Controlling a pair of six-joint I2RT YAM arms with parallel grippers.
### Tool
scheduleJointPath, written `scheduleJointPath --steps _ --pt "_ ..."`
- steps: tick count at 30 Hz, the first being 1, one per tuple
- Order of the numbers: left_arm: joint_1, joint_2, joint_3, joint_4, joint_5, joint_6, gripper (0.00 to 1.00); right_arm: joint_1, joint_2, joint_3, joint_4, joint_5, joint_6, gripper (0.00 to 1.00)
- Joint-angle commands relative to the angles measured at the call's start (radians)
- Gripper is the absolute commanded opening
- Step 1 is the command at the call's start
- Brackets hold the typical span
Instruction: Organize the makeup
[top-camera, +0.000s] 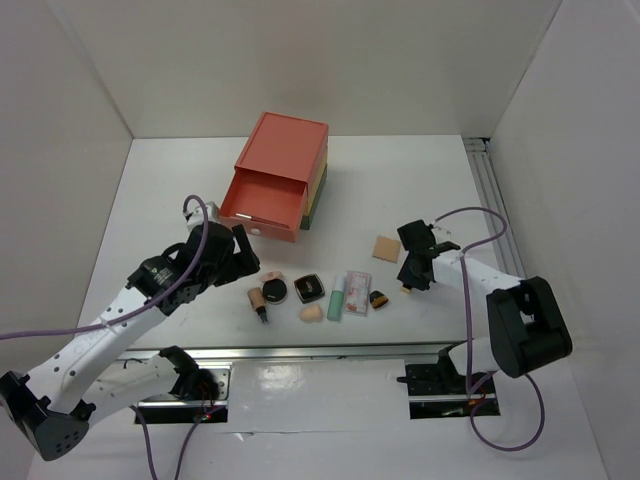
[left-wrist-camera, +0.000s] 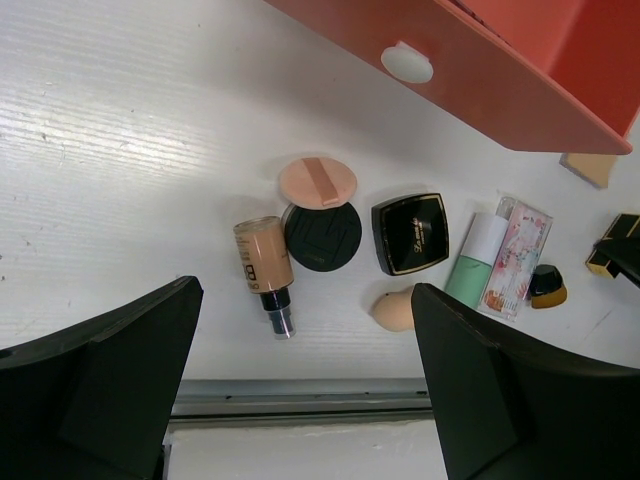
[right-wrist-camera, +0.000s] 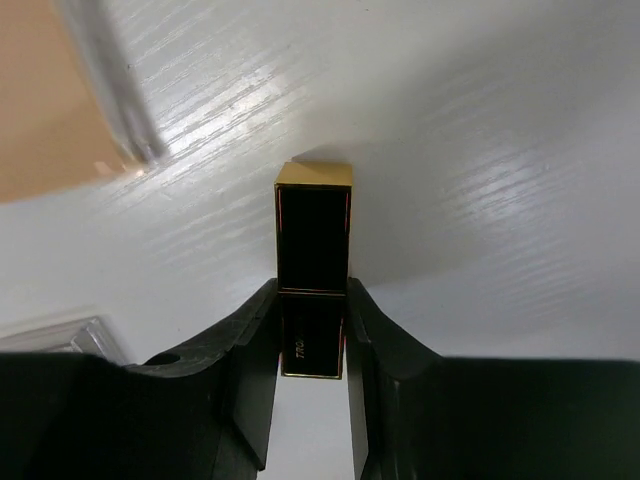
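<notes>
To the right of the red drawer box (top-camera: 277, 176) and nearer the arms, the right gripper (right-wrist-camera: 312, 300) pinches a black-and-gold lipstick case (right-wrist-camera: 313, 225) by one end, the case's long axis running straight out between its fingers. The left gripper (top-camera: 238, 256) hangs wide open just before the box, so the carry runs leftward and away.

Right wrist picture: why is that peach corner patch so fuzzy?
Right wrist view: the peach square pad is out of focus, while the black-and-gold lipstick case in the right claw is sharp. Top view: glare on the glossy white front strip.
</notes>
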Motion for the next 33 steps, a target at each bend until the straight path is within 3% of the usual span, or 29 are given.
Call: scheduleJointPath --steps 1,2,5,8,11,13,15,18,22,26,28,31,32,33 --pt "0.006 -0.001 0.001 0.029 0.002 0.003 1.00 -0.004 -0.069 0.000 -0.023 0.024 0.016 0.17" --pt "0.006 -0.001 0.001 0.029 0.002 0.003 1.00 -0.004 -0.117 0.009 -0.041 0.040 0.026 0.10" --pt "0.006 -0.001 0.001 0.029 0.002 -0.006 1.00 -0.004 -0.198 0.072 -0.129 0.050 0.014 0.03" --pt "0.006 -0.001 -0.009 0.029 -0.007 -0.006 1.00 0.007 -0.292 0.167 -0.160 0.041 -0.073 0.02" --pt "0.006 -0.001 -0.019 0.029 -0.007 -0.006 1.00 0.034 -0.317 0.270 -0.080 -0.104 -0.238 0.00" --pt "0.006 0.008 -0.019 0.038 -0.016 -0.006 1.00 0.062 -0.303 0.307 0.065 -0.226 -0.352 0.00" --pt "0.006 0.019 -0.019 0.038 -0.016 -0.006 1.00 0.122 -0.263 0.396 0.132 -0.400 -0.493 0.00" --pt "0.015 0.038 -0.019 0.051 -0.025 -0.015 1.00 0.243 -0.136 0.552 0.198 -0.499 -0.660 0.00" --pt "0.024 0.050 -0.019 0.072 -0.025 -0.025 0.99 0.370 0.125 0.773 0.154 -0.550 -0.837 0.01" --pt "0.033 0.061 -0.019 0.109 -0.016 -0.034 0.96 0.455 0.321 1.009 0.072 -0.469 -0.958 0.01" --pt "0.042 0.079 -0.019 0.118 -0.016 -0.025 0.96 0.476 0.408 1.069 0.046 -0.444 -0.989 0.03" --pt "0.053 0.088 -0.019 0.142 -0.016 -0.025 0.93 0.485 0.478 1.144 0.006 -0.405 -1.000 0.12" --pt "0.053 0.102 -0.008 0.143 -0.016 -0.016 0.91 0.485 0.478 1.145 0.006 -0.395 -1.000 0.20" --pt "0.053 0.117 -0.008 0.158 -0.007 -0.015 0.91 0.485 0.487 1.157 0.006 -0.386 -1.000 0.36"
